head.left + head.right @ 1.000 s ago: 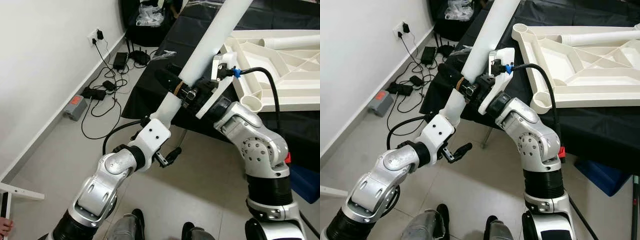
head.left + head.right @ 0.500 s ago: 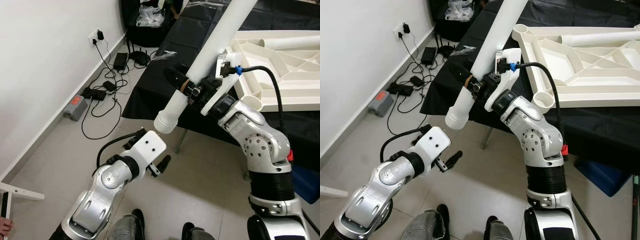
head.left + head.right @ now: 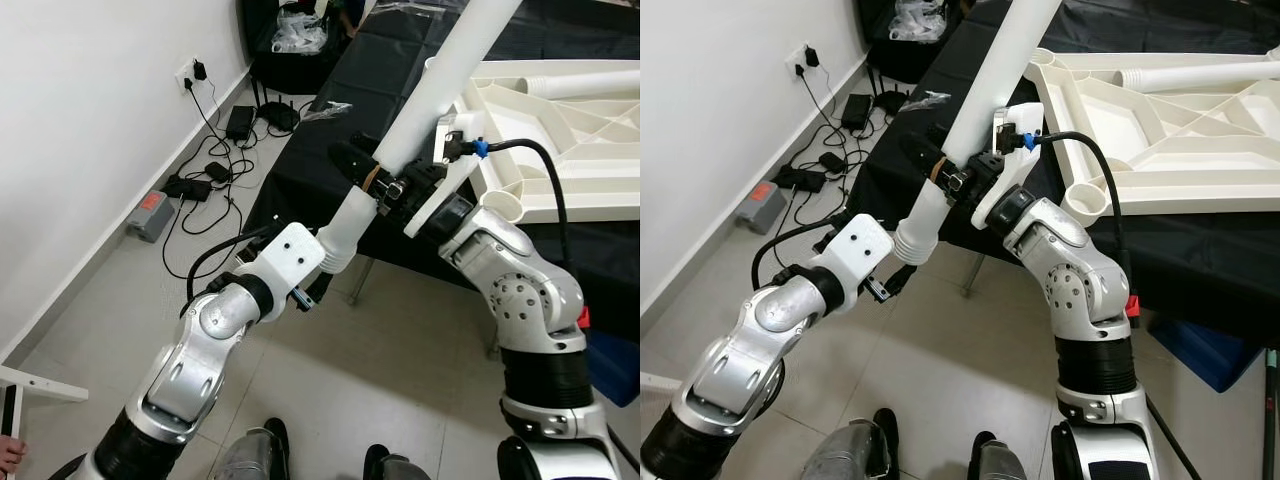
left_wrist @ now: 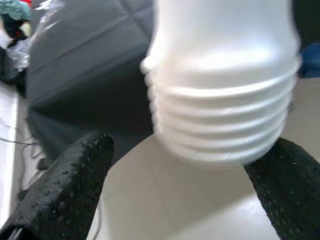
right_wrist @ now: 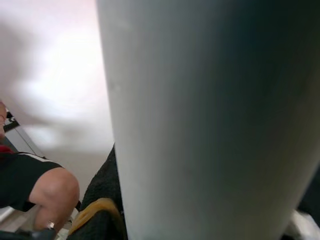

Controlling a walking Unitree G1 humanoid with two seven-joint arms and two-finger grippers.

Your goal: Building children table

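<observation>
I have the white table leg point(image 3: 432, 90) clamped in my right claw point(image 3: 385, 182), which grips it partway up; the leg slants steeply, its upper end running out of the top of the head views and its ribbed, threaded lower end point(image 3: 910, 245) hanging over the tiled floor point(image 3: 120, 290). On the right wrist feed the leg's smooth tube point(image 5: 215, 120) fills most of the picture, with one black finger point(image 5: 100, 210) pressed against it.

My left claw point(image 4: 185, 195) sits just below that threaded end with its fingers spread wide, one dotted pad point(image 4: 70, 185) on each side of the ribbed tip point(image 4: 220, 120); I can't tell whether either pad touches it. In the head views the left wrist point(image 3: 285, 258) is right beside the tip of the leg.

The white children's tabletop point(image 3: 560, 130) lies upside down on the black-draped desk point(image 3: 370, 70), showing its ribbed underside and a round corner socket point(image 3: 505, 207) near my right elbow. Another white leg point(image 3: 585, 85) lies across it. Cables and power adapters point(image 3: 215, 160) trail along the wall on the left side.
</observation>
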